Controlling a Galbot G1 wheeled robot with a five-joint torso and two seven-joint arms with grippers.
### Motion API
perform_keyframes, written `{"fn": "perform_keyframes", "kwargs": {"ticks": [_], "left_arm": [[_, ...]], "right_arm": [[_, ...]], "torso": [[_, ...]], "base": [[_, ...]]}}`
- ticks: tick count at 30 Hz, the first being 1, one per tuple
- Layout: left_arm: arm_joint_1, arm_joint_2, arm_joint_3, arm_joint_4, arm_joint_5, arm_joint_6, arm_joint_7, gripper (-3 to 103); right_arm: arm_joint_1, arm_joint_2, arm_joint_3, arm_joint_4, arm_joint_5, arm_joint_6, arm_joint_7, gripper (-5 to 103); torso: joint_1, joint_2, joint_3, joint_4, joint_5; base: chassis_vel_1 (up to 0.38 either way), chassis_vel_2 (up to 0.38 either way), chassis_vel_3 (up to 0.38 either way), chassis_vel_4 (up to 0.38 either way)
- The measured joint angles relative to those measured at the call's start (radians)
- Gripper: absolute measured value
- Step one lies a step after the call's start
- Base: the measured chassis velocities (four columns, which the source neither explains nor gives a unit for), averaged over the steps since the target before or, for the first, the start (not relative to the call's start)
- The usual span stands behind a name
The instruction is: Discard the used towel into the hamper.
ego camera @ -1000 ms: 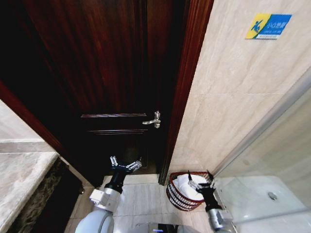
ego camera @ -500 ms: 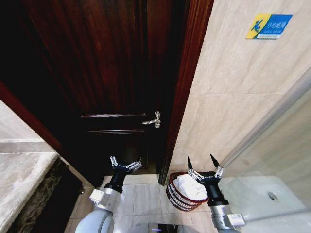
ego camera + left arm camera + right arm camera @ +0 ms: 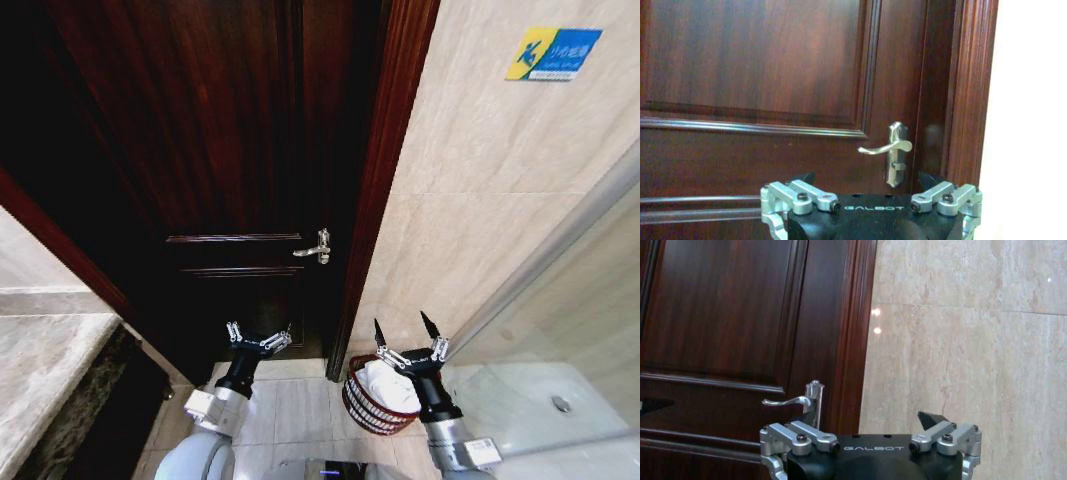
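Towel (image 3: 385,386): lying white and bunched inside the hamper (image 3: 362,405), on the floor by the door frame.
Right claw (image 3: 408,336): hovering above it, spread, gripping nothing.
Left claw (image 3: 257,337): idling spread near the door.
Progress: drop appearing done.

both arms end in the same kind of hardware. the left gripper (image 3: 258,337) has a black body with silver metal linkage blocks at each side, fixed by dark round screws, and white "galbot" lettering across the black housing. the right gripper (image 3: 407,343) matches it, with pointed black fingertips (image 3: 378,331) on silver links. behind each sits a black wrist, then a silver-grey joint ring and a rounded pale grey arm shell.
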Motion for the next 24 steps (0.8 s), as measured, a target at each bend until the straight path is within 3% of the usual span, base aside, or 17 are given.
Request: {"fn": "perform_keyframes", "kwargs": {"ticks": [24], "left_arm": [[0.0, 0.0, 0.0, 0.0, 0.0, 0.0, 0.0, 100]], "right_arm": [[0.001, 0.002, 0.001, -0.003, 0.0, -0.003, 0.002, 100]], "torso": [[0.0, 0.0, 0.0, 0.0, 0.0]], "base": [[0.0, 0.0, 0.0, 0.0]]}}
